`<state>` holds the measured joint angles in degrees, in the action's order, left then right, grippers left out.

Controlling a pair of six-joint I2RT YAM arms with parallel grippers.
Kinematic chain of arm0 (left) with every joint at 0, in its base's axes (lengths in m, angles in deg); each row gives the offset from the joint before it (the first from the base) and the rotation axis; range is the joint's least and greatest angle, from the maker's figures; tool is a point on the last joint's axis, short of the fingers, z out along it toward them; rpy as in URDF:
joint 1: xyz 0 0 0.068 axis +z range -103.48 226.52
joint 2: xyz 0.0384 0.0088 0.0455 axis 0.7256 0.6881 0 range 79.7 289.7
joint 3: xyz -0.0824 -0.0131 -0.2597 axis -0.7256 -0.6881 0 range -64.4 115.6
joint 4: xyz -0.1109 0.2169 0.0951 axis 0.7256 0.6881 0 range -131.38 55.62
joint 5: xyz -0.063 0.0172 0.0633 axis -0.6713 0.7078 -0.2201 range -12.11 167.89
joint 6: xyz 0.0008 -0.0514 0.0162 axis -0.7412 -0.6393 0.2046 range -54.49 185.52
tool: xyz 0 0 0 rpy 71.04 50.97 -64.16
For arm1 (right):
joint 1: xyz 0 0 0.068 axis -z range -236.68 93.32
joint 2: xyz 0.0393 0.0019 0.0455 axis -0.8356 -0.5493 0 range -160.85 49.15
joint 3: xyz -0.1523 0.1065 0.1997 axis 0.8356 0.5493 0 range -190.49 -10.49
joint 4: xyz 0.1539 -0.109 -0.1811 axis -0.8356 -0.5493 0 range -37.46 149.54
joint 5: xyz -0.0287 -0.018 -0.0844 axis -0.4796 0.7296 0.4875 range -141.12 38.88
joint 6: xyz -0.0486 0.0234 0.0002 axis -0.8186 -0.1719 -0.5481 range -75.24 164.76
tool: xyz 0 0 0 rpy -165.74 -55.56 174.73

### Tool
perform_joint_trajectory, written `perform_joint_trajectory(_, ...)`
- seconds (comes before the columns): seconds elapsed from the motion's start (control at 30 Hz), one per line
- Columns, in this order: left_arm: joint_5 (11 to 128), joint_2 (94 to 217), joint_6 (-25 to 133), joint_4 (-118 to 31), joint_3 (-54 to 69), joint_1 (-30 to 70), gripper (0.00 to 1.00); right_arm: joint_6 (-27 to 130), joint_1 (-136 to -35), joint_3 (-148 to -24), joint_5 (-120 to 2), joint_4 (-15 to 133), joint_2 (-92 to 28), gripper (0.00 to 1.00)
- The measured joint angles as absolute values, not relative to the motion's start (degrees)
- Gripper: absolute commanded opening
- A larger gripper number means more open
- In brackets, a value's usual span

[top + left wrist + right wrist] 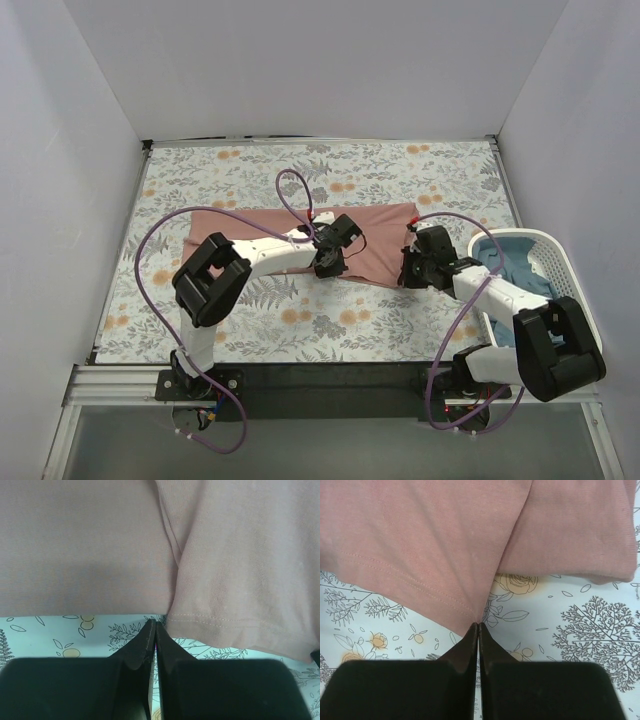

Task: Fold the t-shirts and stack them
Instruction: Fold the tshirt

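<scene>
Rightward, teal tee (pixel 515 263) in white basket (pixel 562 262); L claw (pixel 154 625) pressed together, R claw (pixel 478 626) pinching pink tee (pixel 430 540).

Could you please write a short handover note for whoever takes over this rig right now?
Left end effector: shut at the near hem of the pink t-shirt; whether it pinches cloth is unclear.
Right end effector: shut on the pink t-shirt's near right corner, which draws to a point at its tips.
Things: the pink t-shirt lies folded lengthwise on the floral cloth; the teal t-shirt sits in the basket on the right.
Done: pink one folded lengthwise into a strip.
Left: finish folding the pink one, take out and fold the teal one, stack both.
</scene>
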<state>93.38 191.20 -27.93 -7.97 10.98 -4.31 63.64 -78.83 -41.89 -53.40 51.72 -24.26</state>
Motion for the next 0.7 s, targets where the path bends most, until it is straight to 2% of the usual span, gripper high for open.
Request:
perform_joint_trajectory(0.27, 92.9, 190.0, -26.1, -7.3, 12.0, -2.9, 0.0, 61.2, -77.7, -48.4, -53.9, 45.7, -24.0, 0.01)
perform_joint_trajectory(0.3, 92.7, 190.0, -25.9, -7.2, 12.5, -2.5, 0.03, 60.9, -77.6, -49.6, -54.1, 45.4, -24.5, 0.01)
perform_joint_trajectory(0.37, 92.1, 190.0, -25.6, -7.1, 13.2, -2.1, 0.23, 60.4, -77.6, -51.5, -54.5, 44.8, -25.7, 0.01)
perform_joint_trajectory(0.43, 91.5, 189.9, -25.9, -7.3, 13.3, -1.6, 0.38, 59.9, -77.5, -52.6, -55.3, 44.5, -26.9, 0.01)
perform_joint_trajectory(0.53, 90.0, 189.2, -27.3, -9.0, 11.9, -1.5, 0.47, 59.5, -77.4, -52.7, -56.3, 43.6, -28.2, 0.01)
perform_joint_trajectory(0.7, 88.1, 188.2, -28.7, -10.9, 8.8, -1.6, 0.46, 59.3, -77.4, -52.7, -57.4, 42.8, -29.4, 0.01)
